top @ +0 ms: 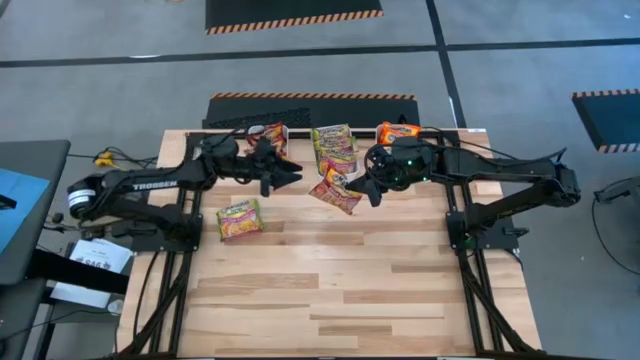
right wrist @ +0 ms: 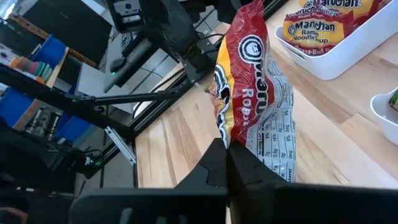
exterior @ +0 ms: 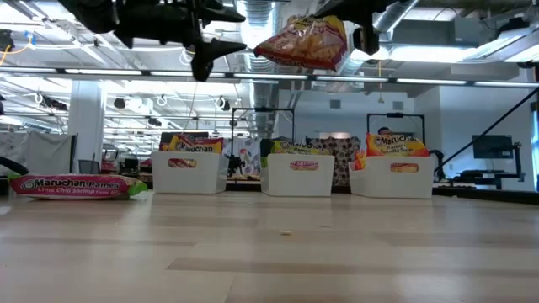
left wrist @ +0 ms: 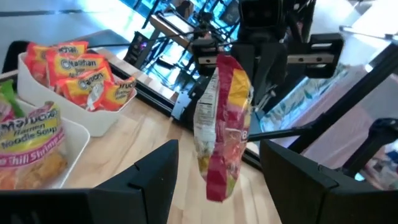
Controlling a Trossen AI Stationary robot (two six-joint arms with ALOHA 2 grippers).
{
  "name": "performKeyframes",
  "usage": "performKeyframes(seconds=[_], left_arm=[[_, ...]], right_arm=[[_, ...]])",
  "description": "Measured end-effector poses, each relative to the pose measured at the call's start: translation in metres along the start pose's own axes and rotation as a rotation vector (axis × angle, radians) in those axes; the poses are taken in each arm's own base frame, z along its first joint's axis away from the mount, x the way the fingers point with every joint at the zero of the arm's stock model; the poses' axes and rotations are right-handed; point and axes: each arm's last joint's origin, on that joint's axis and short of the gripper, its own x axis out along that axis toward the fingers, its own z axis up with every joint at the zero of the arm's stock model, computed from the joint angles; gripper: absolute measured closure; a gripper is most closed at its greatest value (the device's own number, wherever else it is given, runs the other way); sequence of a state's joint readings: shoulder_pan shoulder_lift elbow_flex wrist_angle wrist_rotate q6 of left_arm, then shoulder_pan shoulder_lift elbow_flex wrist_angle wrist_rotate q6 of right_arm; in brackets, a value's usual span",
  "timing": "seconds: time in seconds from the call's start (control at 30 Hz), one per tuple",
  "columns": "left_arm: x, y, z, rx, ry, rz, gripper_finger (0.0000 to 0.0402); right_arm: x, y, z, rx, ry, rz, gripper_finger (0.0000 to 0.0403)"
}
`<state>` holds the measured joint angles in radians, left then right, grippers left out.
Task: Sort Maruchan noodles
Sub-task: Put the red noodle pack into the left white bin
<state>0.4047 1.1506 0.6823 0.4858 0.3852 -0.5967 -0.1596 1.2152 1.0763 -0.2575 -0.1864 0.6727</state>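
Right fingers (right wrist: 227,163) pinch red packet (right wrist: 252,99) edge, probably clear above table (top: 350,290).

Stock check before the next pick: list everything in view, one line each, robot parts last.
Held packet: one, red and yellow, hanging in the air from the right gripper, between the two arms.
Loose packet: one, green-edged, flat on the table near the left arm.
Bins: three, white, in a row at the table's far edge: left bin with red-edged packets, middle bin with green-edged packets, right bin with orange packets.
Table: one, light wood planks.
Left gripper: dark, open, empty, raised and facing the held packet.
Right gripper: dark, shut on the held packet's edge, raised above the table.
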Motion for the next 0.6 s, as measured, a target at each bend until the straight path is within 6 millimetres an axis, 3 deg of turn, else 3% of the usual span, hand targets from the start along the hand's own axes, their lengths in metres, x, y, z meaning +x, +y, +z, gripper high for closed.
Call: performKeyframes(seconds=[0.6], left_arm=[[0.074, 0.017, 0.008, 0.015, 0.191, -0.18, 0.0191]], right_arm=[[0.0, -0.001, -0.003, -0.02, 0.057, 0.019, 0.0397]])
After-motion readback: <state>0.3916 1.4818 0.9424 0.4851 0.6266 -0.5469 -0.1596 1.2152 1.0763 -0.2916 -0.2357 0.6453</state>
